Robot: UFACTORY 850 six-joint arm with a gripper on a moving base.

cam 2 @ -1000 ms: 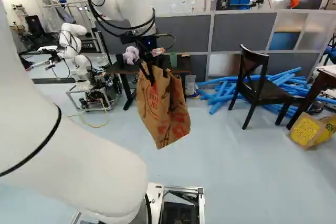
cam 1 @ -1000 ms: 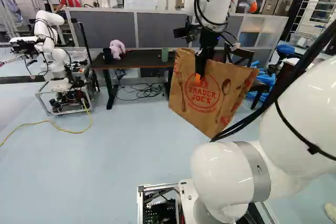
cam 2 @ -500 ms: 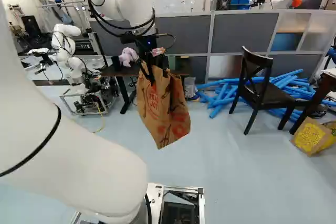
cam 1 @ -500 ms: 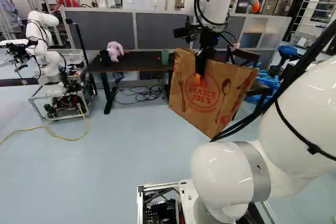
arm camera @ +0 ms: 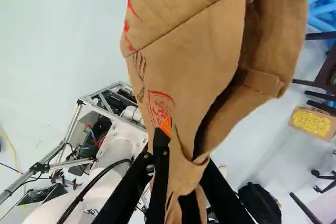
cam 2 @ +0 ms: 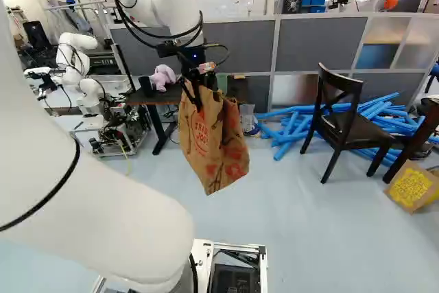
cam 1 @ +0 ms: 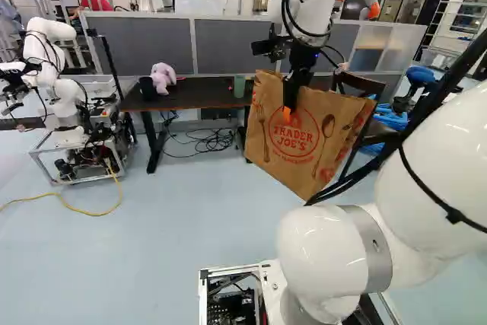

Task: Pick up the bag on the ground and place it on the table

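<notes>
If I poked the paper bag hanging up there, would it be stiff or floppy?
Probably floppy: the paper bag looks thin and creased, so it might dent. It would likely swing too, as the fingers hold it only near the top. It may be light, since its sides don't bulge, but I can't see inside.

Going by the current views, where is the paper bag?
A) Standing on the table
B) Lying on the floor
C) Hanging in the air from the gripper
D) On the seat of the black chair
C: the bag is pinched near its open top by the gripper, its bottom hanging free above the floor.
</notes>
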